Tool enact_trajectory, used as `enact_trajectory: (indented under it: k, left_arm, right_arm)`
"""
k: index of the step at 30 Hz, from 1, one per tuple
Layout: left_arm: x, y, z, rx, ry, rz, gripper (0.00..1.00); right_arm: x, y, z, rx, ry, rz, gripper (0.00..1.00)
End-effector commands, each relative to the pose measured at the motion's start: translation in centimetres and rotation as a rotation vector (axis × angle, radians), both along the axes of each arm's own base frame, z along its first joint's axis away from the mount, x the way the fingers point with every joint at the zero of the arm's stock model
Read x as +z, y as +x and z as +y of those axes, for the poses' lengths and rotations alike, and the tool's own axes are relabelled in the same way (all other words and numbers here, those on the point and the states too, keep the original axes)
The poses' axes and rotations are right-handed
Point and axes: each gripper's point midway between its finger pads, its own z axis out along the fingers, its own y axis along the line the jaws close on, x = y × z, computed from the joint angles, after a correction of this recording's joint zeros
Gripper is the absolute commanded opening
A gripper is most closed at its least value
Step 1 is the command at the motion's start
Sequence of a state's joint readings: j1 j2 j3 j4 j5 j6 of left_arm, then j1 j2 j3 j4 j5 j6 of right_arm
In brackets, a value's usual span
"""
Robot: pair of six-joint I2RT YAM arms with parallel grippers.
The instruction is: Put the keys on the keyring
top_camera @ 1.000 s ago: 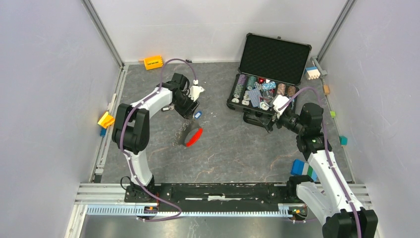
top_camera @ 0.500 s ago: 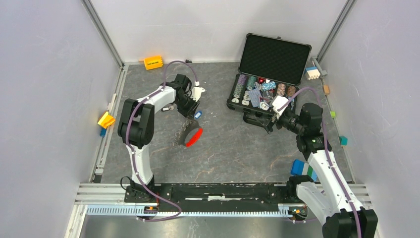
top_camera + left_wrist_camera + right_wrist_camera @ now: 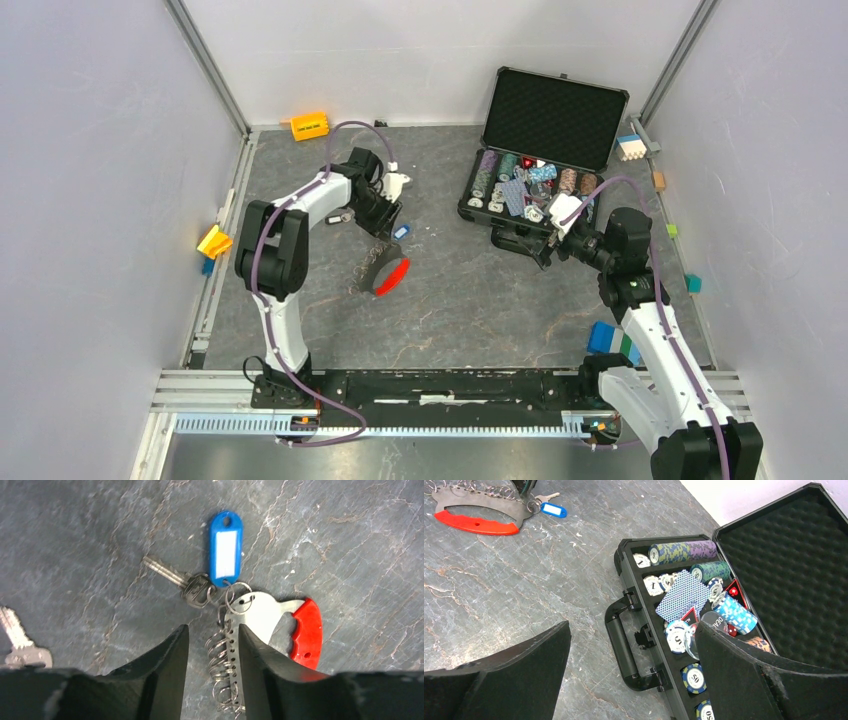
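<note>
While the right arm (image 3: 655, 330) has held its pose over the past second, the left arm (image 3: 300, 203) has drawn its elbow in slightly above the grey, marble-veined tabletop (image 3: 480, 320), and nothing lying on that surface has shifted. At far right the black hard-shell case (image 3: 555, 115) stands with its foam-lined lid up and stacks of coloured poker chips (image 3: 684, 552) inside. The right tool (image 3: 631, 626) hangs over the case's carrying handle, jaws spread as wide as they go, nothing between them. The left tool (image 3: 212, 629) points down at the keyring (image 3: 260, 612), a flat silver metal plate with a bright red grip and a row of small wire rings along one edge, lying flat left of centre. Its jaws stand partly open astride that ring row, and a gap shows beside the rings, so it appears to grip nothing yet. The tagged key (image 3: 162, 570), small and silver, shares a split ring with a blue plastic tag (image 3: 226, 550) bearing a white label; it lies at the plate's tip and seems threaded through the hole there. A loose key (image 3: 20, 645), also silver, lies well apart at the wrist view's left edge, joined to a black tag with a white label. The slight adjustment reads as the left tool lining up on the rings: one key looks mounted and at least one remains.
</note>
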State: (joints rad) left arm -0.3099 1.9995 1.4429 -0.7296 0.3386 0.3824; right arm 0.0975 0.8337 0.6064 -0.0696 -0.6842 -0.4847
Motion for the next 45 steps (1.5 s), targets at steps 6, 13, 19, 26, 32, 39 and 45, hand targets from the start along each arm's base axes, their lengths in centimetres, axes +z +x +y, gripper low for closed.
enact_trajectory:
  k: [6, 13, 19, 26, 32, 39, 45]
  left_arm:
    - [2.4, -0.1, 1.6, 0.026, -0.026, -0.027, 0.56]
    - [0.8, -0.3, 0.7, 0.007, -0.057, 0.048, 0.55]
    - [0.2, -0.8, 0.5, -0.008, -0.071, 0.083, 0.53]
    - [-0.1, -0.8, 0.1, -0.016, -0.089, 0.104, 0.42]
    - [0.1, -1.3, -0.1, -0.028, -0.108, 0.120, 0.33]
    - [0.7, -1.2, 0.1, -0.029, -0.107, 0.114, 0.24]
    - [2.0, -0.9, 0.1, -0.030, -0.114, 0.093, 0.14]
  right_arm:
    - [0.0, -0.4, 0.5, 0.039, 0.001, -0.012, 0.98]
    - [0.0, -0.4, 0.5, 0.041, -0.001, -0.017, 0.98]
    - [0.0, -0.5, 0.5, 0.045, -0.003, -0.019, 0.98]
    - [-0.1, -0.5, 0.5, 0.046, -0.005, -0.017, 0.98]
    - [-0.2, -0.5, 0.5, 0.046, -0.006, -0.017, 0.98]
    - [-0.2, -0.5, 0.5, 0.046, -0.007, -0.017, 0.98]
    - [-0.3, -0.5, 0.5, 0.046, -0.006, -0.015, 0.98]
